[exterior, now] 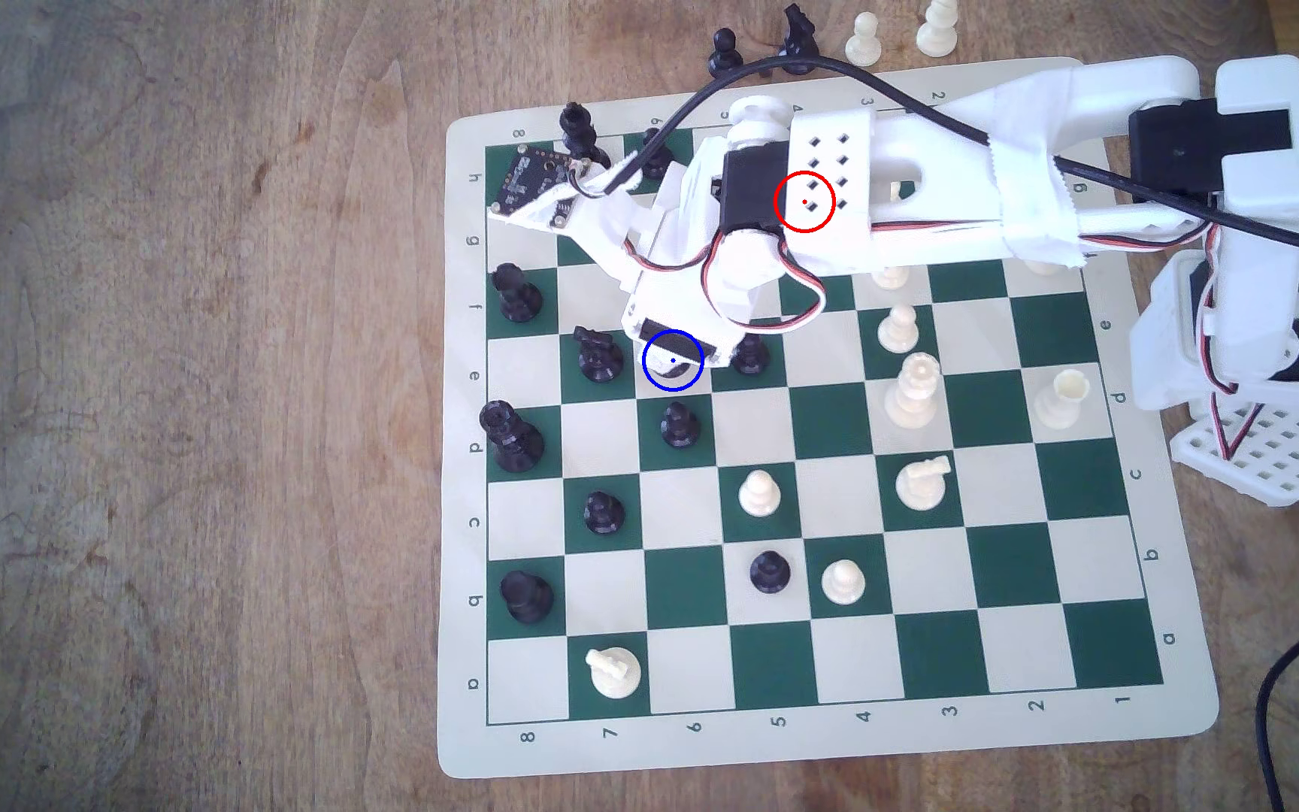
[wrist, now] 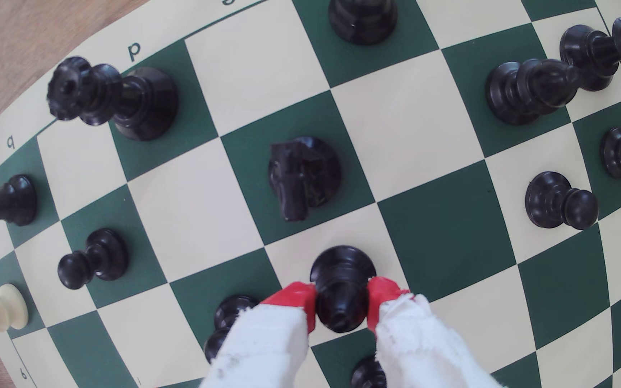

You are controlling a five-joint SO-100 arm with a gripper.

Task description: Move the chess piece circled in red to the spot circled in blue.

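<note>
The chess piece circled in red (wrist: 340,294) is a black, slim piece with a round base. It stands upright on a cream square (wrist: 391,253), seemingly resting on it. My gripper (wrist: 342,300) is shut on its body, with a red fingertip (wrist: 294,296) pressed against each side. In the exterior view the gripper (exterior: 674,350) hangs over the spot circled in blue (exterior: 697,384), and a dark bit of the piece (exterior: 668,370) shows inside the blue ring. The red ring (exterior: 804,201) lies over my arm, which hides the board beneath it.
A black knight (exterior: 598,355) (wrist: 303,177) stands one square to the exterior view's left of the gripper. Black pawns are close by, on the right (exterior: 749,355) and just below (exterior: 679,425). White pieces (exterior: 910,394) fill the board's right half. A black cable (exterior: 709,94) arcs over the arm.
</note>
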